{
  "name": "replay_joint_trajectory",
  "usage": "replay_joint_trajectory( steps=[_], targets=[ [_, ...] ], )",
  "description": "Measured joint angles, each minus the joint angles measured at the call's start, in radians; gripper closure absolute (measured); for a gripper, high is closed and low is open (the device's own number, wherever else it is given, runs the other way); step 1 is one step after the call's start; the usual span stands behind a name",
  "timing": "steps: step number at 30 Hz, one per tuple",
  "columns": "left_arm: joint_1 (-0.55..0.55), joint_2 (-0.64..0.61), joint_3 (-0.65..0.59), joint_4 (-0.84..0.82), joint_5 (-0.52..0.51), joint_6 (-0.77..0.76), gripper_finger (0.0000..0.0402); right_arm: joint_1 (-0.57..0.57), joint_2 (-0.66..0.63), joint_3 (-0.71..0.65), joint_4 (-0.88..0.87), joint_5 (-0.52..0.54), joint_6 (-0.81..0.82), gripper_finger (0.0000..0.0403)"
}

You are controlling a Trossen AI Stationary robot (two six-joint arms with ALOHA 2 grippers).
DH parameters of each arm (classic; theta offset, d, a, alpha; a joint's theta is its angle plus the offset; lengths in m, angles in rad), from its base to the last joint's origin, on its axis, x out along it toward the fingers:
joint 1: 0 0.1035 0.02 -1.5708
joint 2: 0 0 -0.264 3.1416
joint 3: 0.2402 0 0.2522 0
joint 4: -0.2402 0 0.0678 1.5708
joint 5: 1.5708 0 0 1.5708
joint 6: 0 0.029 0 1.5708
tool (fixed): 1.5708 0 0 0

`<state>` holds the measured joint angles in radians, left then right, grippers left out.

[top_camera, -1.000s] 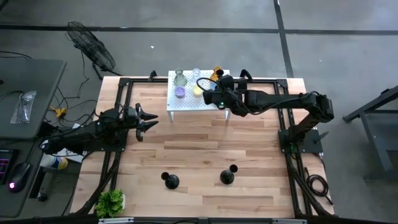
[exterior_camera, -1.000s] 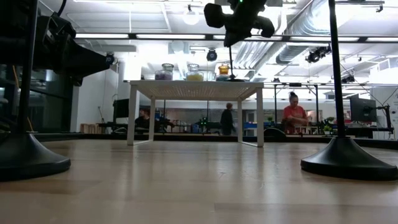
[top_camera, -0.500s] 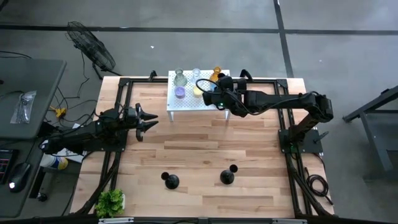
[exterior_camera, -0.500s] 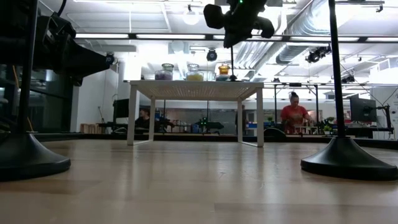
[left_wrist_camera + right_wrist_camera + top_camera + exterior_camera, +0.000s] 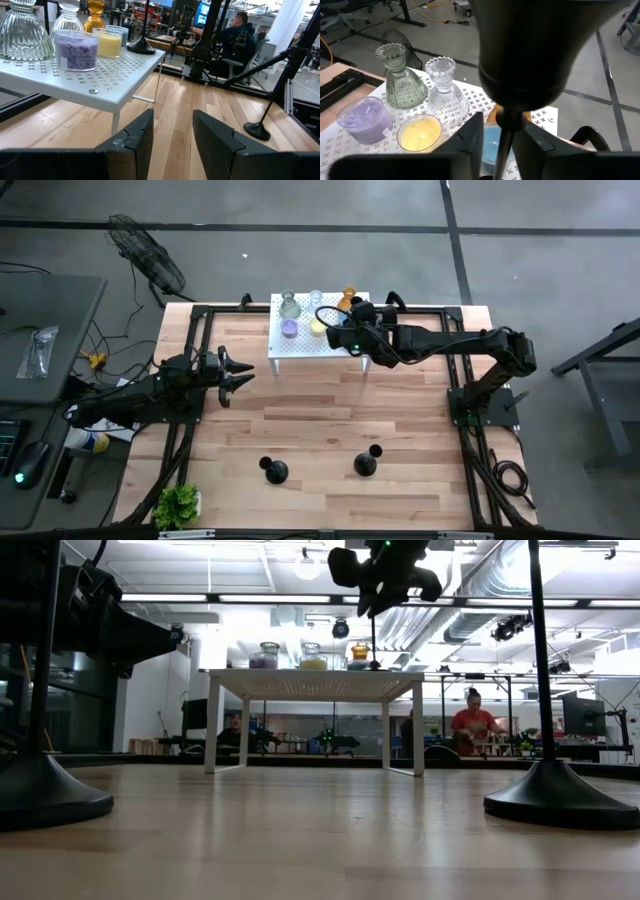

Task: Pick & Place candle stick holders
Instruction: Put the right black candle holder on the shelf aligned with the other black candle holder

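At the left of the high view the left gripper point(image 5: 243, 376) waits over the pale wooden plank worktop point(image 5: 320, 405), its fingers parted around nothing. At the lower left corner of the worktop stands a small green leafy plant point(image 5: 177, 503).

Toward the lower middle, two matte black candle stick holders with round flared bases and thin stems stand upright and well apart, one point(image 5: 274, 470) left of the other point(image 5: 366, 463).

At the upper middle sits a white perforated metal stand point(image 5: 300, 345). On it are grouped a ribbed greenish glass vase-shaped holder point(image 5: 400, 79), a ribbed clear glass one point(image 5: 443, 90) just beside it, a purple candle in a glass cup point(image 5: 365, 119), a yellow candle in a glass cup point(image 5: 420, 132), a blue one point(image 5: 488, 140) and an amber glass holder point(image 5: 348, 295) at the far edge.

The right gripper point(image 5: 352, 340) hangs above the stand's right end, its fingers opening around the thin stem of a third black candle stick holder point(image 5: 532, 50), whose base rests on the stand in the low view.

Beyond the worktop lies a grey concrete floor with a black fan point(image 5: 148, 258) at upper left. The low view shows a bright workshop with a person in red point(image 5: 471, 723) seated at right.
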<state>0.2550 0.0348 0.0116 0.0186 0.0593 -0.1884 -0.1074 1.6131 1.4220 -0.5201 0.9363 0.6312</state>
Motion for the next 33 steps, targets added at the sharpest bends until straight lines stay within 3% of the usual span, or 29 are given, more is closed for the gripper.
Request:
replay_joint_trajectory(
  steps=[8,13,33],
  targets=[
    [0.0,0.0,0.0,0.0,0.0,0.0,0.0268,0.0,-0.001,0.0,0.0,0.003,0.0,0.0218],
    [0.0,0.0,0.0,0.0,0.0,0.0,0.0268,0.007,-0.001,0.0,-0.004,0.003,0.0,0.0176],
    [0.0,0.0,0.0,0.0,0.0,0.0,0.0268,0.097,-0.056,0.0,-0.184,-0.035,0.097,0.0163]
  ],
)
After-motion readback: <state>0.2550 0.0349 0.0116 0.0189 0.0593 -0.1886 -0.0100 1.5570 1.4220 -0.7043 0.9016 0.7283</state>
